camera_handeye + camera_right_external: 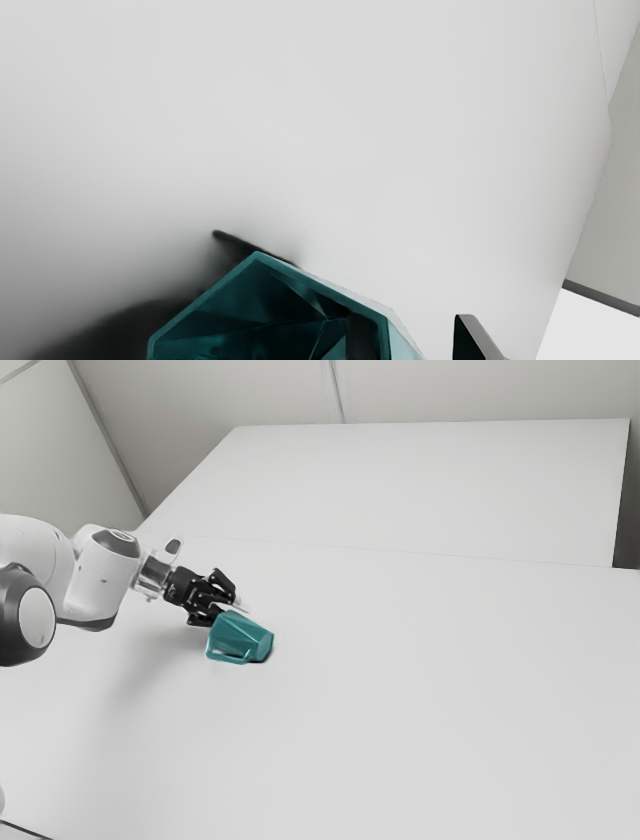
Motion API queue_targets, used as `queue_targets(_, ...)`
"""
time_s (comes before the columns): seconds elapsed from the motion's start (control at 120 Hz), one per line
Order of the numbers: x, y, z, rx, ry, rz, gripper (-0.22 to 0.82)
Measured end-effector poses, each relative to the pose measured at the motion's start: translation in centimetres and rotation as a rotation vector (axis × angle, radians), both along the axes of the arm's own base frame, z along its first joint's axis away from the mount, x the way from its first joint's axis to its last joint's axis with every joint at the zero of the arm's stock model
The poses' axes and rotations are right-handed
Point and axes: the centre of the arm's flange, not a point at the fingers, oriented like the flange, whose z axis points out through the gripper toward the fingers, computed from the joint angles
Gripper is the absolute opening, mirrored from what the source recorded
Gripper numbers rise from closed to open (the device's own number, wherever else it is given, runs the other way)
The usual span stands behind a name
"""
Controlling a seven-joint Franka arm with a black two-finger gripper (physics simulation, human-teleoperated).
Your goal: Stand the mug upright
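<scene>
Mug (240,634) teal, faceted, tipped over | mouth toward hand (229,610) | fingers spread, nothing clasped

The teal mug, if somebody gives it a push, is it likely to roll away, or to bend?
The mug probably won't roll far: its sides are flat facets and its handle sticks out. It may rock or slide instead. Its crisp, straight-edged rim suggests stiff walls, so I expect little bending.
</scene>
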Motion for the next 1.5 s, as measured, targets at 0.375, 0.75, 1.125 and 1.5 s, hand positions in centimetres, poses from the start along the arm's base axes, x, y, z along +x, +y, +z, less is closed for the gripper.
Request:
queue_targets(0.375,0.1,-0.4,0.6,-0.012,-0.034,-0.019,-0.15)
queue_targets(0.75,0.4,-2.1,3.4,-0.006,-0.077,-0.065,-0.18)
queue_targets(1.125,1.9,-8.1,7.7,0.221,-0.139,-0.268,-0.18)
queue_targets(1.5,3.5,-13.7,8.7,0.581,-0.18,-0.443,-0.18)
